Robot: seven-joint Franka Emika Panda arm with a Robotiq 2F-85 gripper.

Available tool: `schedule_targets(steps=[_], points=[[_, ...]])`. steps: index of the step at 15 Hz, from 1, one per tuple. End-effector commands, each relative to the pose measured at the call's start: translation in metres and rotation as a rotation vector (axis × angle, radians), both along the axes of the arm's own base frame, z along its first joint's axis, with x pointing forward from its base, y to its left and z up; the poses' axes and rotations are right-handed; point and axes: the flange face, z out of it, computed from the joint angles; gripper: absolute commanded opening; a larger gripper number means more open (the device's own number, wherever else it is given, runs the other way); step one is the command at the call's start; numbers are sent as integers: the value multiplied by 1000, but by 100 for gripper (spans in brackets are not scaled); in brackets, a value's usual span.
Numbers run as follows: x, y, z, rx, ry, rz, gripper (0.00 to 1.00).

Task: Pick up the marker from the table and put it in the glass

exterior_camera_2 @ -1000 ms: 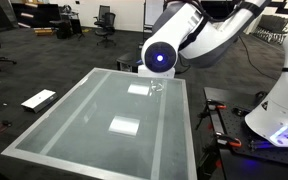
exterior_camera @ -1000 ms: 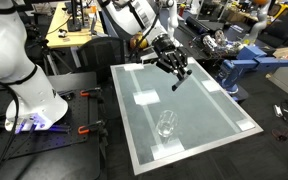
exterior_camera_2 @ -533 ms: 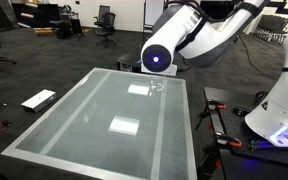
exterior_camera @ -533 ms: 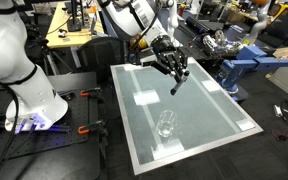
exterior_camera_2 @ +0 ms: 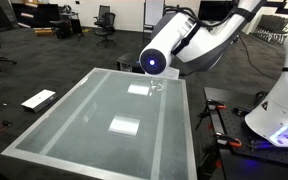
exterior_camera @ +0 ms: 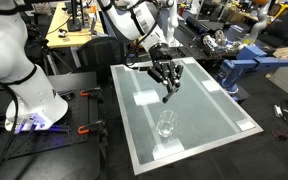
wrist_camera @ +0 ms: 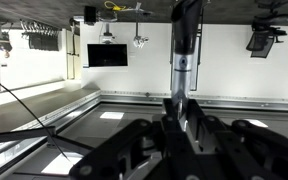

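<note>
End effector clamped on marker, raised above desk. Glass stands at 6 o'clock from it, apart.

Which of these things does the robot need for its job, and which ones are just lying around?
For the job:
- marker, held in the shut gripper above the table
- glass, standing on the table

Just lying about:
- ceiling light reflections on the table
- white board down beside the table
- office chair
- wooden workbench
</note>
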Motion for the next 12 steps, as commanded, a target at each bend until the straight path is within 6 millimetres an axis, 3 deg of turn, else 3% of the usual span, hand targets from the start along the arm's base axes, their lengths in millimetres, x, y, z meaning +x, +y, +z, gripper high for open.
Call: schedule_targets(steps=[1, 10, 11, 12], points=[[-3, -8, -10, -10, -15, -64, 5], [4, -26, -41, -20, -53, -62, 5], [13, -29, -30, -21, -52, -59, 5], [15, -30, -32, -22, -51, -50, 5]])
